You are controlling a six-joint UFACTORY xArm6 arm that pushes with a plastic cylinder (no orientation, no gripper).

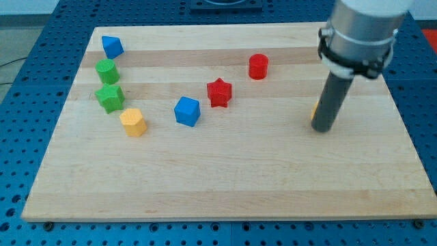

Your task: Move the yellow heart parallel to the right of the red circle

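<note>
Starting at the upper left of the frame, we see a blue block (112, 46), its shape hard to read, and below it 2 green blocks stacked down the left edge: an upper green block (106, 71) and a lower green block (109, 97), touching or nearly so. Just below and right of those sits a yellow block (133, 122), hexagonal and orange-tinged. Toward the middle lie a blue cube (187, 111) and, up and right of it, a red star (219, 92).

Further right, in the upper middle, stands the red circle (258, 66). Well to its right and lower, the rod comes down onto the wooden board (225, 191), and our tip (322, 128) rests at the right of centre. There are no jaws here, so nothing is clasped; the rod can only push.

A thin sliver of yellow (314, 111) peeks out at the rod's left edge. We judge this to be the yellow heart, almost wholly hidden behind the rod and touching or just beside it, lower than the circle's row.

We expect the heart to be light, rigid and slippery on smooth wood, prone to spin if struck off-centre. We would press its lower side, centred, nudging it up level with the circle.
</note>
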